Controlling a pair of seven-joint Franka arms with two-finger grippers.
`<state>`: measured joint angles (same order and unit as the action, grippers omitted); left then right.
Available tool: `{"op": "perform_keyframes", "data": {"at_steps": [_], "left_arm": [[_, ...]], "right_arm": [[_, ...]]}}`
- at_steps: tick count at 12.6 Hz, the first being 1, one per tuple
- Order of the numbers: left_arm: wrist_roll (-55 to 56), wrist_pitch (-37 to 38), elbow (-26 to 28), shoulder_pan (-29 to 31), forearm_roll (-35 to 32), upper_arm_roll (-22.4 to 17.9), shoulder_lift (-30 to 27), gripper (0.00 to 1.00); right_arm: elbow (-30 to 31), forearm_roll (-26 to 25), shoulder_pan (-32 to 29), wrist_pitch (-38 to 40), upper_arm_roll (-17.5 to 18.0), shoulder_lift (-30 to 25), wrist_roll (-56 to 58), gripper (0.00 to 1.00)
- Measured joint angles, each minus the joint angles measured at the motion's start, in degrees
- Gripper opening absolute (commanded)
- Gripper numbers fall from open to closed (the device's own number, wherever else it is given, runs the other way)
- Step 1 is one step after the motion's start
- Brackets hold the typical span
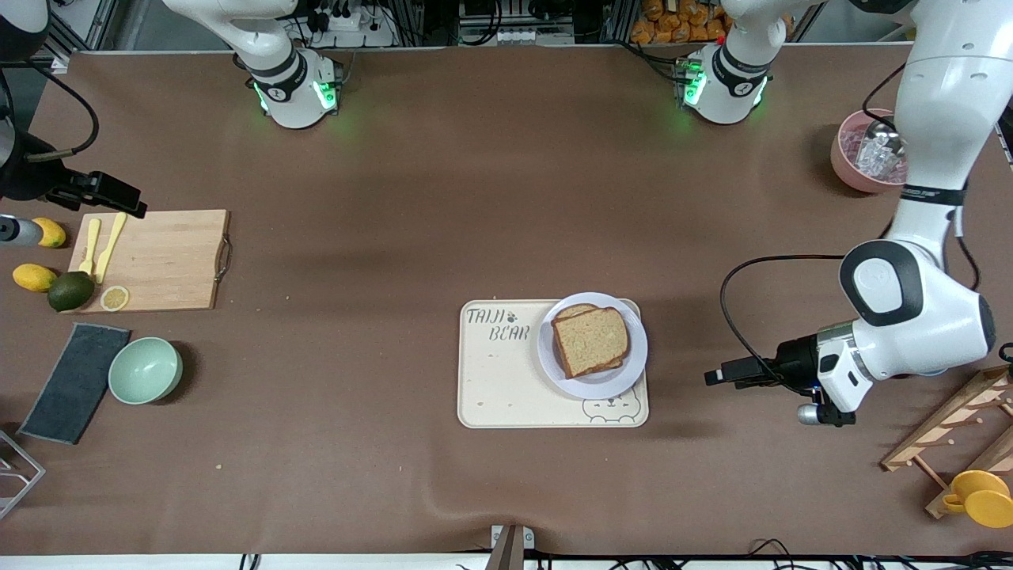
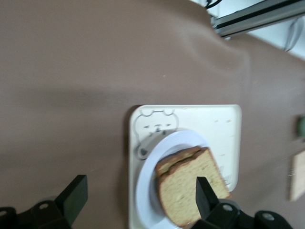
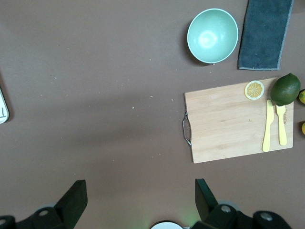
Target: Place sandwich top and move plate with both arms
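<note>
Sandwich top [image 1: 590, 340] flat on plate [image 1: 625, 377], askew.

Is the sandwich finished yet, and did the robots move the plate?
The sandwich top already lies on the sandwich, so that part looks done. The plate sits on the bear tray, and nobody is holding it. The left tool hangs open beside the tray; the right tool waits open over the cutting board. Moving the plate is left.

Dark lettering reading "TAIJI BEAR", or something close to it, with a small paw print stands on the cream tray [image 1: 506, 372], above a line-drawn bear face at the tray's edge nearest the front camera.
</note>
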<state>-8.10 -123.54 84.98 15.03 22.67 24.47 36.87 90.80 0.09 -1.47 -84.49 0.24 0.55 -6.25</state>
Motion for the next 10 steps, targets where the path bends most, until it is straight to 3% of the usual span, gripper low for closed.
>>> {"op": "perform_keyframes", "data": {"at_steps": [5,10], "left_arm": [[4.0,10.1,-2.7,-2.7,-20.6,0.1,-8.2,1.00],[4.0,24.0,-3.2,-2.0,-29.7,-1.1,-20.3,1.00]], "right_arm": [[-0.4,0.0,0.0,0.0,0.0,0.0,0.0,1.00],[-0.4,0.0,0.0,0.0,0.0,0.0,0.0,1.00]]}}
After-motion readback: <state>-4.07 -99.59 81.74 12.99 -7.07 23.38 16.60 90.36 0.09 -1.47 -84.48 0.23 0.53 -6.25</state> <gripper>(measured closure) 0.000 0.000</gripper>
